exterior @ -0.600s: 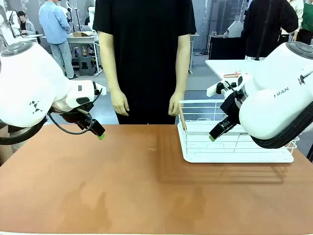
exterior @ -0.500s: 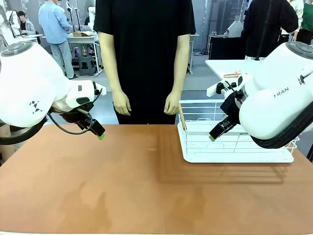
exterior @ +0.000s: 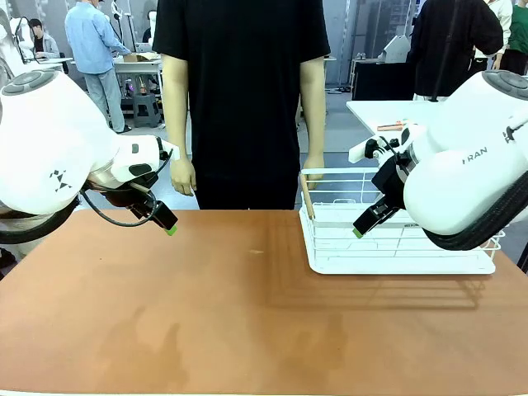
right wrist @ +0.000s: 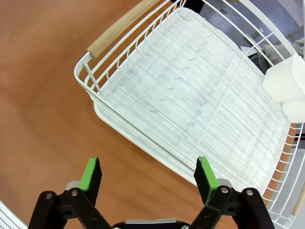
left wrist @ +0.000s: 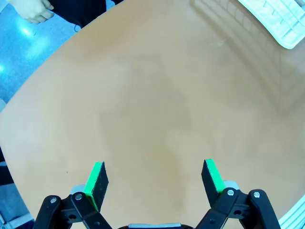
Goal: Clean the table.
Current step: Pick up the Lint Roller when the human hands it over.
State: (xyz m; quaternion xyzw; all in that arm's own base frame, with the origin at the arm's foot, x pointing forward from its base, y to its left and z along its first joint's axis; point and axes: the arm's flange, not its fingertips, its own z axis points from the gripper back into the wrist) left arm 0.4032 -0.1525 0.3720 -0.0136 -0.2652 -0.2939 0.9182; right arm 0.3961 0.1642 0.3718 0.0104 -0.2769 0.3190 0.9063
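The left gripper point(left wrist: 152, 174) hovers with its fingers spread and empty. Beneath and ahead of them the smooth reddish-brown table point(left wrist: 157, 95) lies bare. The right gripper point(right wrist: 147, 174) also has its fingers spread and empty. Just ahead of them an empty white wire rack with a wooden handle point(right wrist: 190, 95) stands on the table. Nothing loose seems left to clear, though wiping may remain.

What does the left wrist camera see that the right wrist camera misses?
Left wrist camera, not the right: a person's hand beyond the table edge, and the left gripper, open. Right wrist camera, not the left: the right gripper, open, and the wooden handle of the white wire rack. Both: the reddish-brown table and the rack, just a corner of it from the left wrist.
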